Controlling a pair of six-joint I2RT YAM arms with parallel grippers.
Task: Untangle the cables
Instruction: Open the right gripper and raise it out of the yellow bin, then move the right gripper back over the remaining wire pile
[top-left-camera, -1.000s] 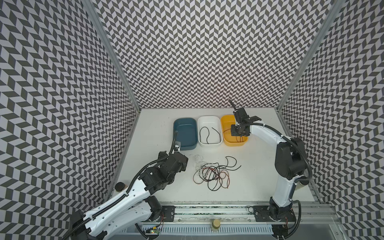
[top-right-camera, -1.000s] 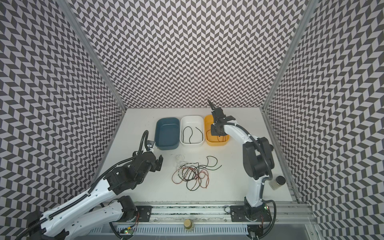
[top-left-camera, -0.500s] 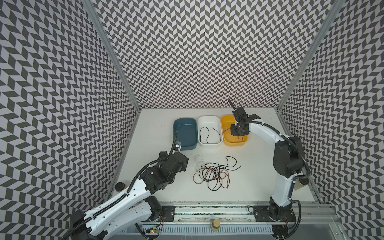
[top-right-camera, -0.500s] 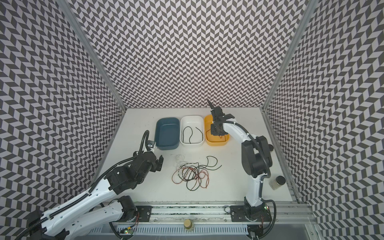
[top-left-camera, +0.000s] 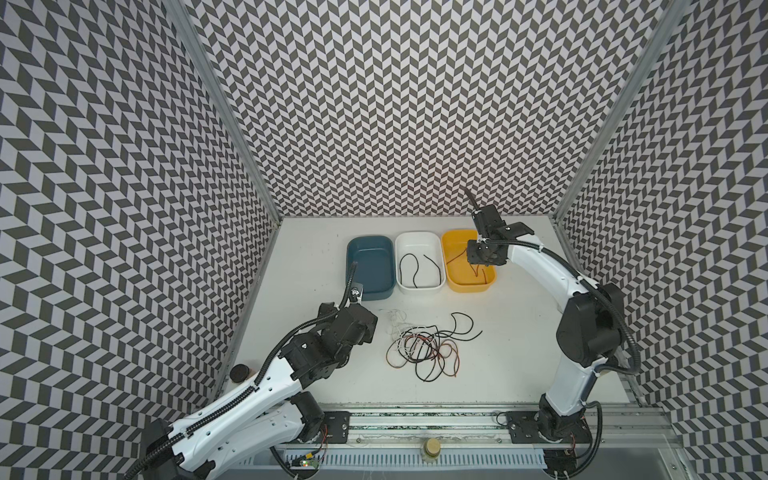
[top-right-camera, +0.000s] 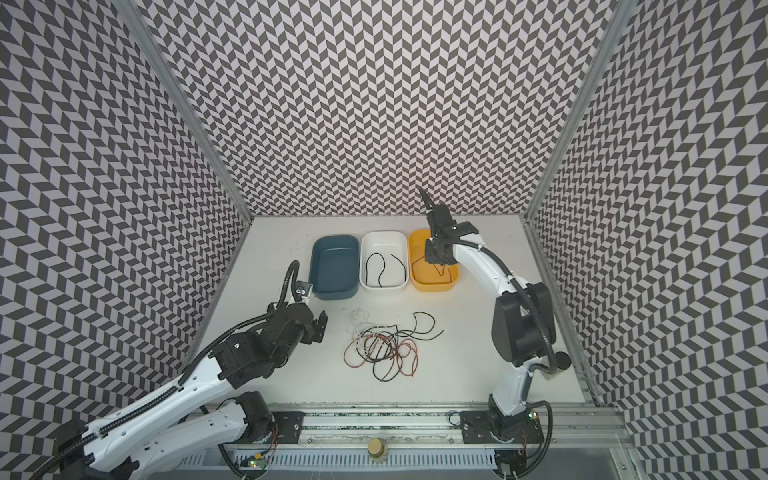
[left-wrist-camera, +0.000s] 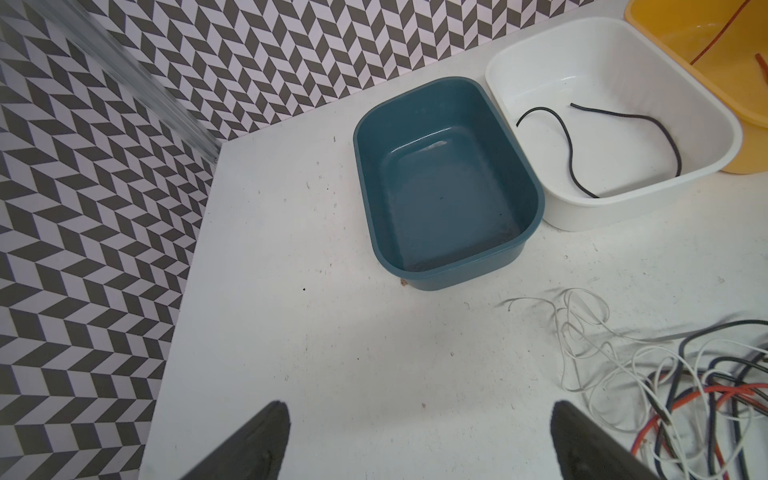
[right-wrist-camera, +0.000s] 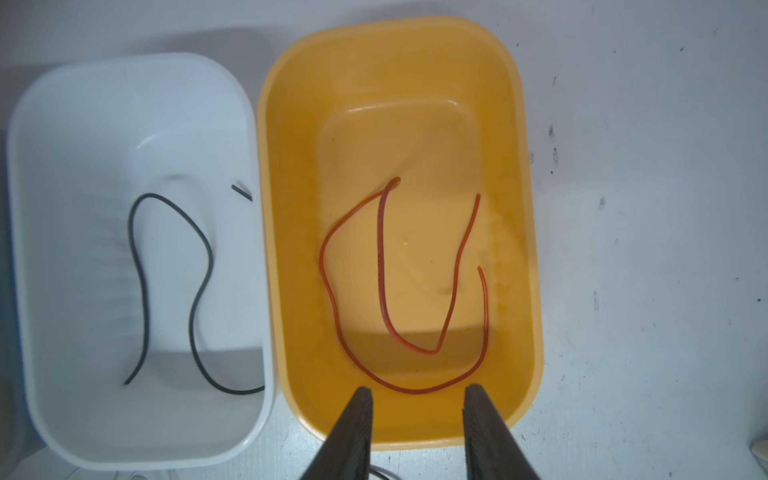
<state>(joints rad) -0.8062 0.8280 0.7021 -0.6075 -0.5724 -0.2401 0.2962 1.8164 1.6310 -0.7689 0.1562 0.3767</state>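
A tangle of black, white and red-orange cables lies mid-table, in both top views. One black cable lies in the white tray. One red-orange cable lies loose in the yellow tray. My right gripper hangs over that tray's near end, open, with nothing between its fingers. My left gripper stands wide open over bare table, just left of the tangle, touching nothing.
An empty dark blue tray stands left of the white one, close to my left wrist. A dark round object sits at the left table edge. Patterned walls close three sides. A metal rail runs along the front.
My right gripper's jaws have parted above the yellow tray. Both arms have barely moved, and the tangle lies as before.
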